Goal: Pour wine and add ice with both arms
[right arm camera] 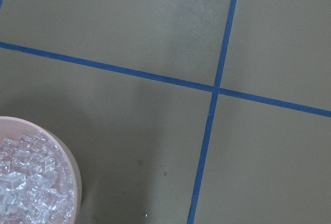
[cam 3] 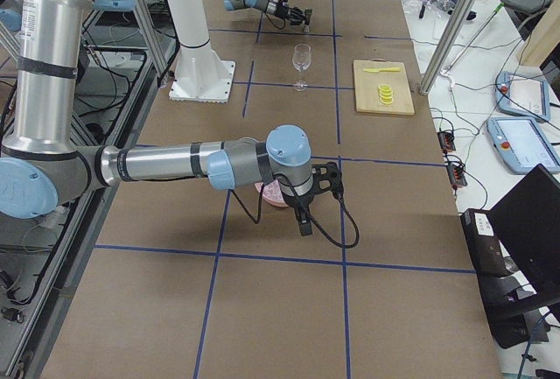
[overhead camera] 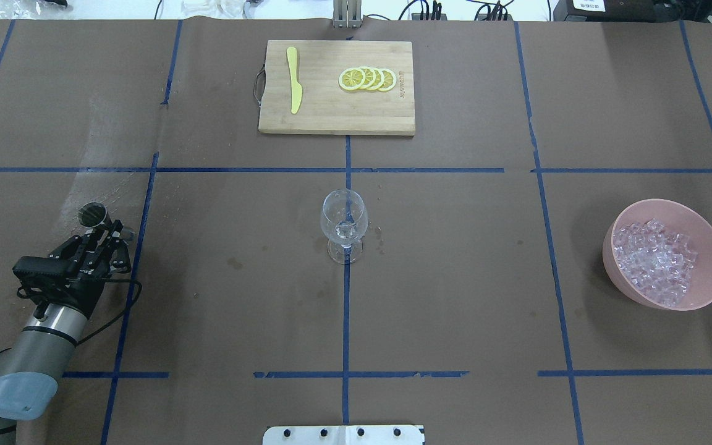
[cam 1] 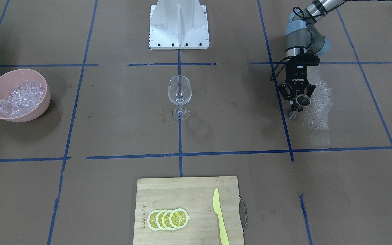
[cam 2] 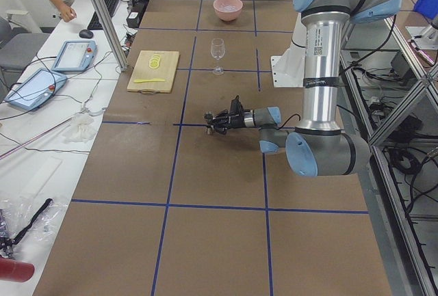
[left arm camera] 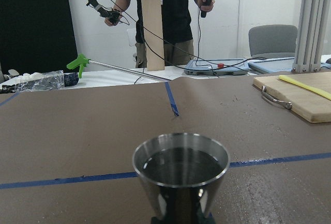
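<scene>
My left gripper (cam 1: 297, 99) is closing around the waist of a steel jigger (cam 1: 298, 106), low over the table, on the robot's left side. It also shows in the overhead view (overhead camera: 104, 233). The left wrist view shows the jigger (left arm camera: 181, 177) holding clear wine (left arm camera: 182, 164). An upright wine glass (overhead camera: 344, 224) stands at the table's centre. A pink bowl (overhead camera: 711, 272) of ice (overhead camera: 656, 259) sits on the robot's right side. My right gripper (cam 3: 304, 220) shows only in the exterior right view, higher than the bowl and off to its side. It is wide open.
A wooden cutting board (cam 1: 182, 190) with lemon slices (cam 1: 168, 218) and a yellow knife (cam 1: 220, 217) lies on the operators' side. A white smear (cam 1: 318, 102) marks the paper beside the jigger. The white base block (cam 1: 179, 25) stands at the robot's edge.
</scene>
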Action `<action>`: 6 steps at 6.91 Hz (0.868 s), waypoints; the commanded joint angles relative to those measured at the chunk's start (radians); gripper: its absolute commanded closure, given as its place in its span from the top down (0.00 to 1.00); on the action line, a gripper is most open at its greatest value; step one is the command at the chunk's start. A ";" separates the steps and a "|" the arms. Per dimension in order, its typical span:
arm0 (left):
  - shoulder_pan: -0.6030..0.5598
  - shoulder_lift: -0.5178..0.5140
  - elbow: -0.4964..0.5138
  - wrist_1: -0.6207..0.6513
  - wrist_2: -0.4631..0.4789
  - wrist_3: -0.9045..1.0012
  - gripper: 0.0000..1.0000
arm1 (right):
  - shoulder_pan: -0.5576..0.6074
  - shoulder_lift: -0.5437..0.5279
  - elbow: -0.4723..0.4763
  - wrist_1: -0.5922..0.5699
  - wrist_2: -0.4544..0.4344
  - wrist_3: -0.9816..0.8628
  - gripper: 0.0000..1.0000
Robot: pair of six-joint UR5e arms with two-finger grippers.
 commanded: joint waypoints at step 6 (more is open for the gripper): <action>-0.003 0.012 -0.047 -0.105 0.006 0.124 0.00 | 0.000 -0.001 0.000 0.000 0.000 0.000 1.00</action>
